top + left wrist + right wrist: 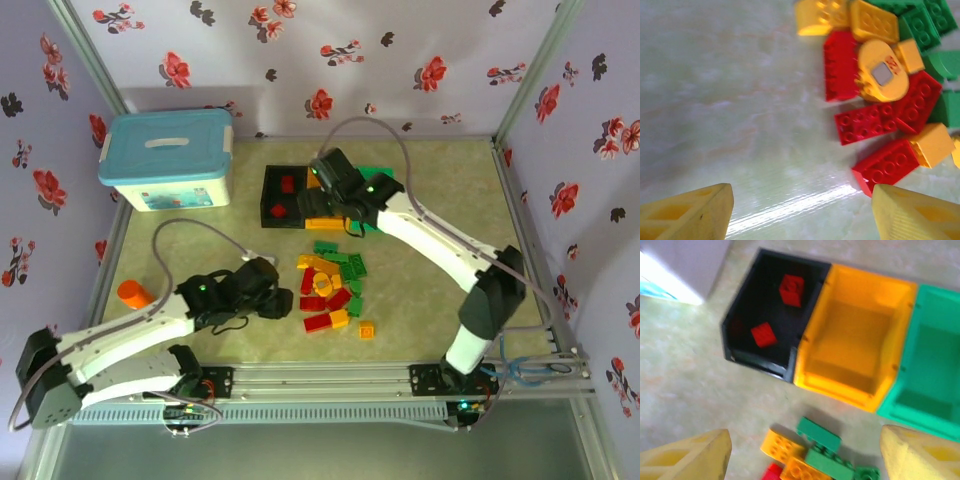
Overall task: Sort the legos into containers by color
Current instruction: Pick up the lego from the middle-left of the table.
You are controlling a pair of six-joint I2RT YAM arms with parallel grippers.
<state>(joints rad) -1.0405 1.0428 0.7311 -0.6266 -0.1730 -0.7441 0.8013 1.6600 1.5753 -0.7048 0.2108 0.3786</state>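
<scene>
Legos (867, 122) are lying at one o'clock from the left claw (802, 212), which is hanging wide open and empty.

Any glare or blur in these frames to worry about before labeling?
Left wrist: bright glare streak on the table near the bottom edge, legos slightly soft. Right wrist: whole frame blurred, black bin edges smeared, white storage box partly blown out. Top external: even light, soft shadows, reasonably sharp.

Overhead view from behind, wrist views close (angled downward), all sharing legos (330, 288)
</scene>
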